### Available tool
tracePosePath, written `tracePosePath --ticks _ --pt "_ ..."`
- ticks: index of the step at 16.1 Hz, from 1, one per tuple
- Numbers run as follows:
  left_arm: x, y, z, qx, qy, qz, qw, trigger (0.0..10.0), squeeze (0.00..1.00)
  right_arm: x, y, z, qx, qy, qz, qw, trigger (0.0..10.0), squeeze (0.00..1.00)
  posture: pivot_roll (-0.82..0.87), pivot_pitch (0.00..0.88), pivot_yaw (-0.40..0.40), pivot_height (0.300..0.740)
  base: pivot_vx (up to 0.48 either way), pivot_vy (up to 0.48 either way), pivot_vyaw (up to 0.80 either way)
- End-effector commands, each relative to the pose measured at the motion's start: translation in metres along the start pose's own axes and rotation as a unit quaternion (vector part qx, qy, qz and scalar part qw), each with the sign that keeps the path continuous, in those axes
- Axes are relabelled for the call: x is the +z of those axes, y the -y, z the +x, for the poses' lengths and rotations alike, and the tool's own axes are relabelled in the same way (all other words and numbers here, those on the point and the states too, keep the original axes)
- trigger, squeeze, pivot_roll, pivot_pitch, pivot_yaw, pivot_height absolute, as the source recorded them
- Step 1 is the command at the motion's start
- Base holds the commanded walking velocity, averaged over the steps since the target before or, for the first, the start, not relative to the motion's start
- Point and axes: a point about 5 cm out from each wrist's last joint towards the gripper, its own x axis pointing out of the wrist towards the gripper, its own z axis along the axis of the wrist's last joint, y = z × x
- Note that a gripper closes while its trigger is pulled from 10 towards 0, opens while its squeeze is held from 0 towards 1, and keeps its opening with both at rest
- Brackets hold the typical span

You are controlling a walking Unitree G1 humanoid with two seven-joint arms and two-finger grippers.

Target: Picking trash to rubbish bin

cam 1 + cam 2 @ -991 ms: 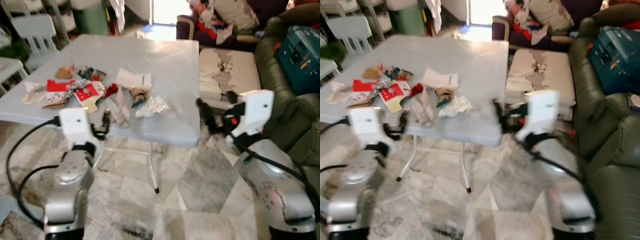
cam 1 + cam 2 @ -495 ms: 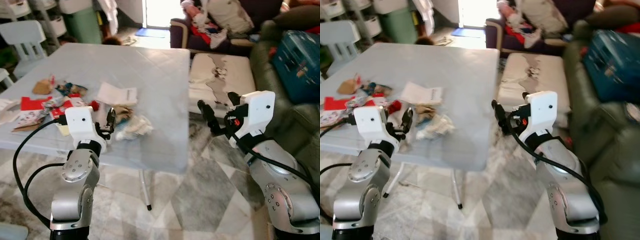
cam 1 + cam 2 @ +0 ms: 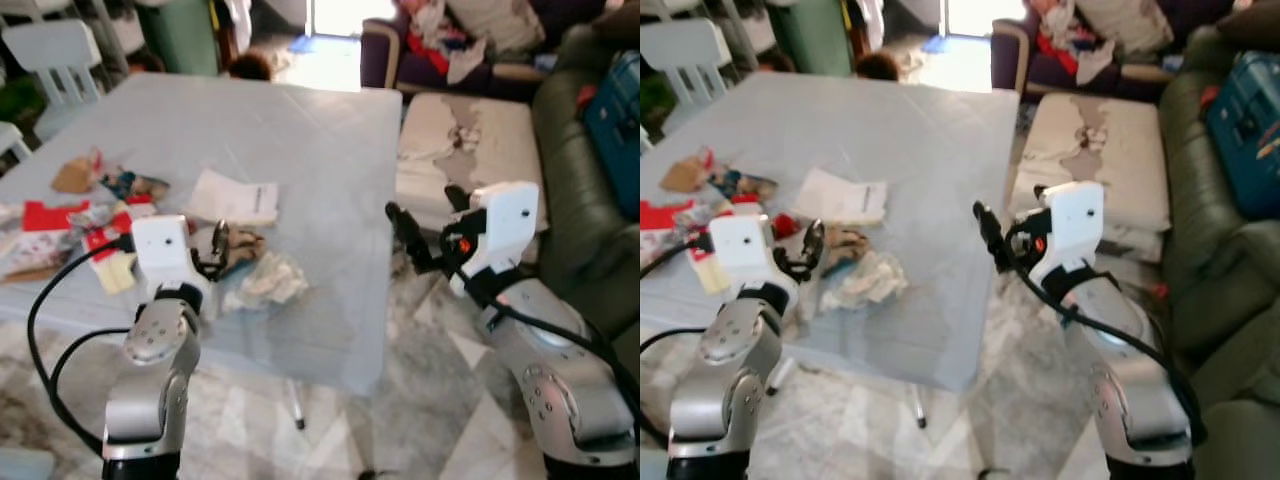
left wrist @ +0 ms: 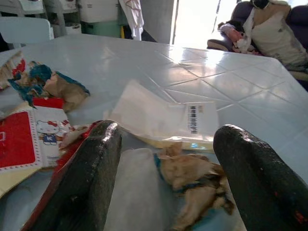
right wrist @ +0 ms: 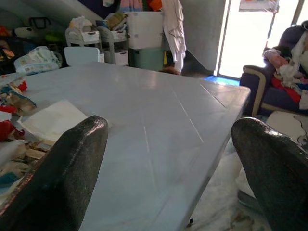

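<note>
Trash lies on the left half of the grey table [image 3: 320,150]: a crumpled white paper [image 3: 268,280], a brown crumpled wrapper [image 3: 240,245], a flat white sheet with a barcode [image 3: 235,198] and red packets [image 3: 45,215]. My left gripper [image 3: 215,248] is open, low over the table's near edge. In the left wrist view the brown wrapper [image 4: 192,178] lies just beyond its fingers [image 4: 82,178], with nothing held between them. My right gripper [image 3: 425,215] hangs open in the air just off the table's right edge, and the right wrist view looks across the bare tabletop [image 5: 154,139].
A green bin-like container [image 3: 185,35] and a white chair [image 3: 55,50] stand beyond the table's far left. A worn white ottoman [image 3: 465,140], a green sofa [image 3: 580,200] with a blue case [image 3: 620,110] and a heap of clothes [image 3: 470,30] are on the right.
The view has shifted closer to the table. My left gripper has moved level over the tabletop by the brown wrapper. The right gripper stays open beside the table.
</note>
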Motion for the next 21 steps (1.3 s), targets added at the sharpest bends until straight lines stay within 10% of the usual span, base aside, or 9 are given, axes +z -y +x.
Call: tracePosePath --ticks 1,14,21 --pt "-0.001 -0.005 -0.001 0.013 -0.005 0.006 1.000 10.0 0.00 0.003 -0.001 -0.001 0.004 0.006 0.002 1.000 10.0 0.00 -0.03 0.078 -0.029 0.740 0.000 0.000 0.00" --pt "-0.008 -0.019 0.000 0.083 -0.042 0.019 0.995 10.0 0.00 0.003 -0.007 0.000 0.033 0.002 -0.002 0.999 10.0 0.00 -0.02 0.077 -0.025 0.740 0.000 0.000 0.34" --pt "-0.039 -0.002 0.000 0.002 -0.150 -0.010 0.989 10.0 0.00 0.003 -0.005 0.001 0.027 0.003 0.005 1.000 10.0 0.00 -0.02 0.079 -0.025 0.740 0.000 0.000 0.23"
